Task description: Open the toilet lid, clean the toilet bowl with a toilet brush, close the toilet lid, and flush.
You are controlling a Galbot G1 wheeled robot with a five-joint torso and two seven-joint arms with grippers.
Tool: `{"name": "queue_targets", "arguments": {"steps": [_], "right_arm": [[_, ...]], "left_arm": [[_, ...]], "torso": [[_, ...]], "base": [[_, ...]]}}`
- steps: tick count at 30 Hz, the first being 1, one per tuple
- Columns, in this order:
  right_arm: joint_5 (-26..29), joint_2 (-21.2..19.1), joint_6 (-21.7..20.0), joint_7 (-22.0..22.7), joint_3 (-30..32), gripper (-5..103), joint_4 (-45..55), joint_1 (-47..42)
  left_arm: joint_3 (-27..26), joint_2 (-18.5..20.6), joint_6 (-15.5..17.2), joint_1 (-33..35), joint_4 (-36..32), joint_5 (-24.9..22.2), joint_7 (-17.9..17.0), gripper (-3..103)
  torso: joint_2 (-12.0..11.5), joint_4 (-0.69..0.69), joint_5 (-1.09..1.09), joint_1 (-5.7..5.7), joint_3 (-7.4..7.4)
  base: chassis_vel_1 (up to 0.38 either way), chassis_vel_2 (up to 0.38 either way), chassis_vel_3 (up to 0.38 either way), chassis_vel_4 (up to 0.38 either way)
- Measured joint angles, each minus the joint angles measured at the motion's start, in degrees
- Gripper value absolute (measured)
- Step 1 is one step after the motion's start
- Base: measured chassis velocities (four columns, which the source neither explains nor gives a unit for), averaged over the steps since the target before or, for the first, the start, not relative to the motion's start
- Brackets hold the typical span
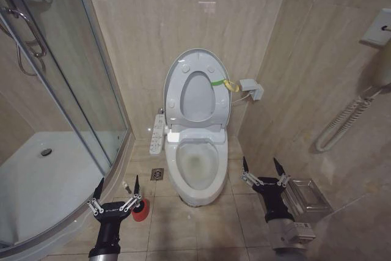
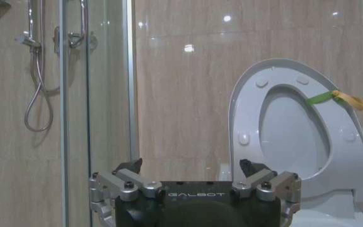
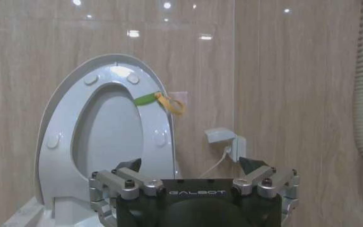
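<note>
Head view: the toilet bowl [image 1: 195,169] stands on the tiled floor [image 1: 183,224] against the back wall, with its long white button panel [image 1: 157,134] on the side nearer the glass shower enclosure [image 1: 61,90]. The toilet lid [image 1: 197,93] is raised, upright against the wall, with the seat up against it; a yellow-green band [image 1: 223,83] is tied at its edge on the robot's right. A red holder cup [image 1: 140,209] sits on the floor near the bowl's base, just beside the left gripper [image 1: 116,183], and the toilet brush [image 1: 126,187] shows as a thin pale stick rising from the cup. The left gripper hovers low, to the left of the bowl, its fingers spread apart with nothing between them. The right gripper [image 1: 263,165] hovers to the right of the bowl, its fingers also apart and empty. A small floor drain [image 1: 157,174] lies between the cup and the bowl.

Left wrist view: the left gripper [image 2: 193,166] has its fingers wide apart, and beyond them the raised toilet lid [image 2: 295,132] with its band [image 2: 332,97] stands beside the shower glass [image 2: 74,118] and a hanging hose [image 2: 38,94].

Right wrist view: the right gripper [image 3: 193,165] likewise has its fingers apart, empty, facing the upright toilet lid [image 3: 106,137]. The band [image 3: 159,100] hangs at the lid's edge, and a small white wall box [image 3: 222,138] with a cable sits near it.
</note>
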Motion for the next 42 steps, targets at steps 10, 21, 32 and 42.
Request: {"name": "queue_targets", "arguments": {"steps": [10,21,32,42], "right_arm": [[-0.9,2.7,13.5,-4.6,-4.1,100,-15.6,-1.8],[1.6,3.8,14.1,-6.0,-4.3,100,-13.4,3.8],[4.7,0.8,12.0,-5.3,-2.8,100,-12.3,7.8],[3.9,1.1,11.1,-5.4,-2.7,100,-12.2,8.5]], "left_arm": [[0.0,0.0,0.0,0.0,0.0,0.0,0.0,100],[0.0,0.0,0.0,0.0,0.0,0.0,0.0,100],[0.0,0.0,0.0,0.0,0.0,0.0,0.0,100],[0.0,0.0,0.0,0.0,0.0,0.0,0.0,100]], "torso": [[0.0,-0.02,0.03,0.00,0.00],[0.0,-0.01,0.01,0.00,0.00],[0.0,0.00,0.01,0.00,0.00],[0.0,0.00,0.01,0.00,0.00]], "base": [[0.000,0.000,0.000,0.000],[0.000,0.000,0.000,0.000],[0.000,0.000,0.000,0.000],[0.000,0.000,0.000,0.000]]}}
